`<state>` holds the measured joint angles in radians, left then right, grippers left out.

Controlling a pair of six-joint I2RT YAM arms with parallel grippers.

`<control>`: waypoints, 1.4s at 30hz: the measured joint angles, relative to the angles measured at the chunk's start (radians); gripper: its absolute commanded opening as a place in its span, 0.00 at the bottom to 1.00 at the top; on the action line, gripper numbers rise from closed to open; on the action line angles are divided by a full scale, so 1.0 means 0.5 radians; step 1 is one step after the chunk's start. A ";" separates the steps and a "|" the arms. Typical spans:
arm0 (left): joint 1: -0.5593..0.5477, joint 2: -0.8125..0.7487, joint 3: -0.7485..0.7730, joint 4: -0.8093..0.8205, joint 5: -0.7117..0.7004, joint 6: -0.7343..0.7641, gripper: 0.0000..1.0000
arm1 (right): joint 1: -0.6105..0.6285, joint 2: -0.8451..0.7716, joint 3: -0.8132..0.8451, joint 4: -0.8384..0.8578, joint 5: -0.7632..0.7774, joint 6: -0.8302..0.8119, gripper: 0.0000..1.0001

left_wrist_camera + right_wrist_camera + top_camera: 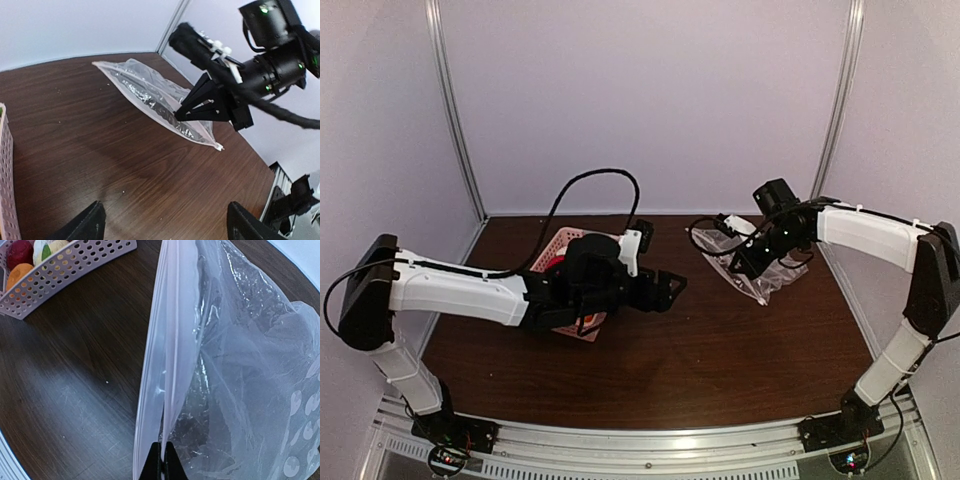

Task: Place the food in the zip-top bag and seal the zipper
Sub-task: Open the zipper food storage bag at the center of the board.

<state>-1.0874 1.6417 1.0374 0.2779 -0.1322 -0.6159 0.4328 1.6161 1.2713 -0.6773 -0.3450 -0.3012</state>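
The clear zip-top bag (752, 268) lies at the back right of the table; it also shows in the left wrist view (145, 90) and the right wrist view (235, 365). My right gripper (163, 462) is shut on one layer of the bag's mouth edge, beside the zipper (167, 315), and shows in the top view (738, 266) too. The food sits in the pink basket (75, 262): a red piece (20, 251), an orange piece (17, 275) and a white radish (50, 246) show. My left gripper (165, 225) is open and empty, over bare table between the basket and the bag.
The pink basket (565, 250) is mostly hidden under my left arm in the top view; its edge shows at the left of the left wrist view (5, 170). White enclosure walls and metal posts stand around the table.
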 measured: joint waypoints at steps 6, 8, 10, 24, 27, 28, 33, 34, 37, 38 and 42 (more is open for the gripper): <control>0.000 0.301 0.166 0.089 -0.089 -0.389 0.82 | 0.024 -0.006 0.011 0.128 -0.083 0.098 0.00; 0.000 0.388 0.242 0.100 -0.098 -0.451 0.81 | 0.035 -0.021 0.008 0.151 -0.095 0.131 0.00; 0.000 0.480 0.352 0.109 -0.100 -0.510 0.80 | 0.046 -0.053 -0.007 0.175 -0.110 0.154 0.00; 0.148 0.816 0.637 0.264 0.018 -0.738 0.70 | 0.092 -0.178 -0.080 0.233 -0.213 0.229 0.00; 0.193 0.879 0.703 0.285 0.079 -0.739 0.71 | 0.109 -0.178 -0.081 0.232 -0.235 0.228 0.00; 0.203 0.896 0.725 0.289 0.092 -0.738 0.71 | 0.112 -0.178 -0.081 0.232 -0.243 0.228 0.00; 0.217 0.973 0.823 0.301 0.156 -0.745 0.64 | 0.119 -0.177 -0.081 0.230 -0.265 0.228 0.00; 0.217 0.993 0.850 0.304 0.166 -0.752 0.60 | 0.120 -0.177 -0.081 0.230 -0.266 0.228 0.00; 0.217 1.073 0.930 0.304 0.194 -0.782 0.46 | 0.120 -0.177 -0.081 0.228 -0.262 0.227 0.00; 0.217 1.093 0.948 0.291 0.198 -0.786 0.41 | 0.120 -0.177 -0.081 0.227 -0.259 0.224 0.00; 0.221 1.149 0.994 0.209 0.195 -0.863 0.28 | 0.124 -0.182 -0.081 0.230 -0.127 0.196 0.00</control>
<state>-0.9768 2.2162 1.5345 0.3824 -0.0349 -1.0473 0.4946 1.5249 1.2308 -0.5625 -0.4088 -0.2031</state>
